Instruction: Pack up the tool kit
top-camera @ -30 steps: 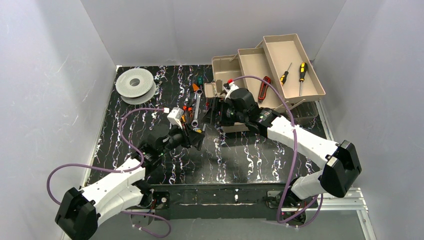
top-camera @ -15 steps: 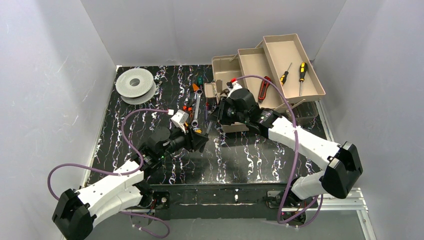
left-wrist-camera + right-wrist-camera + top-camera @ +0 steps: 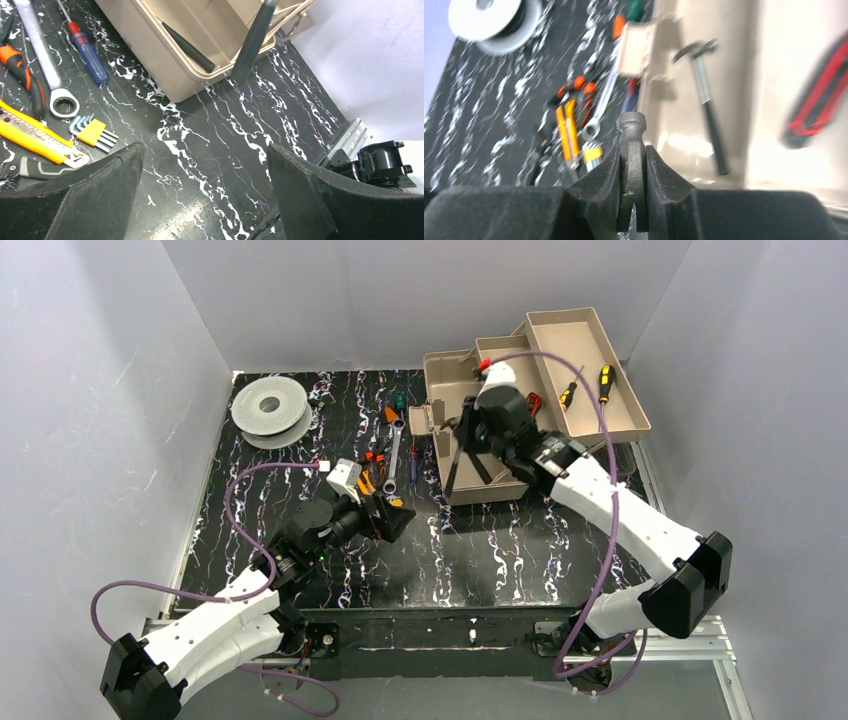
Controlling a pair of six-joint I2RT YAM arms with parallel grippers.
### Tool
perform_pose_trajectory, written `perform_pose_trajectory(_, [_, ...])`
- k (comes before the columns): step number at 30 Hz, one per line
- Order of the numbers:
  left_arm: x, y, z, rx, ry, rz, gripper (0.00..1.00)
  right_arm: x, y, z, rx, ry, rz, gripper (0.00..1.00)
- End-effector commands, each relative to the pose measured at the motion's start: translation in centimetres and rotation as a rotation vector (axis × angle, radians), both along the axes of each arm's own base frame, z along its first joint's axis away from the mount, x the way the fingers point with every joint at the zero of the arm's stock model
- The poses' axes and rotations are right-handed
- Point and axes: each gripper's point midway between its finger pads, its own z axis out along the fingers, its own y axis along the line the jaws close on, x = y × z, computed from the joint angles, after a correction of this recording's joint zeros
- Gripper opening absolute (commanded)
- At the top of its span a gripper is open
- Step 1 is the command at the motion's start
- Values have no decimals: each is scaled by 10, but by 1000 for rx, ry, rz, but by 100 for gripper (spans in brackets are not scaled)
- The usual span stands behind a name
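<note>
Top, left-wrist and right-wrist views of the table; the toolbox (image 3: 480,492) stands open at the far right of the black marbled table (image 3: 500,550), its tan trays stepped up and back toward the right wall; the uppermost tray holds two yellow-handled screwdrivers (image 3: 605,380), the middle tray a red-and-black tool (image 3: 819,110), and the lowest compartment a hammer (image 3: 706,95). The right gripper (image 3: 468,435) hangs over the lowest compartment, its jaws narrow and clamped on the head of a grey metal tool (image 3: 633,130); the single straight dark bar of this tool slants downward toward the compartment, and whether its tip touches the floor of the box cannot be told. The left gripper (image 3: 395,520) hovers low over the table just in front of the loose tools, its jaws wide apart with nothing between them; in its own view the near wall of the toolbox (image 3: 170,60) lies ahead. Loose tools lie in a cluster left of the toolbox: a silver wrench (image 3: 42,55) and, just beside it, a blue-handled screwdriver (image 3: 90,55), both lengthwise toward the back; orange-and-black pliers (image 3: 22,75) on the wrench's other side; a yellow utility knife (image 3: 35,137) and a set of hex keys (image 3: 92,131) in a yellow holder near the ring end of the wrench. A round grey spool (image 3: 270,410) rests at the far left corner, well apart from the tools.
</note>
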Motion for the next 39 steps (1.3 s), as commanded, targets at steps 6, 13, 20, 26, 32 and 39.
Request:
perform_pose_trajectory(6, [5,9,-23,106,34,38,91,88,-121,77,-332,-188,-278,1])
perform_pose_trajectory(13, [10,6,-28,164,34,24,90,129,-140,55,-489,-82,-269,9])
perform_pose_trajectory(20, [13,6,-33,188,42,26,90,144,-131,35,-544,47,-251,75])
perform_pose_trajectory(26, [12,10,-39,193,54,41,90,139,-122,50,-463,6,-223,80])
perform_pose_trajectory(32, [23,28,-49,248,111,168,91,108,-95,62,-298,-11,-77,80])
perform_pose_trajectory(39, [37,66,-61,402,211,394,93,55,-58,59,-74,-11,142,80])
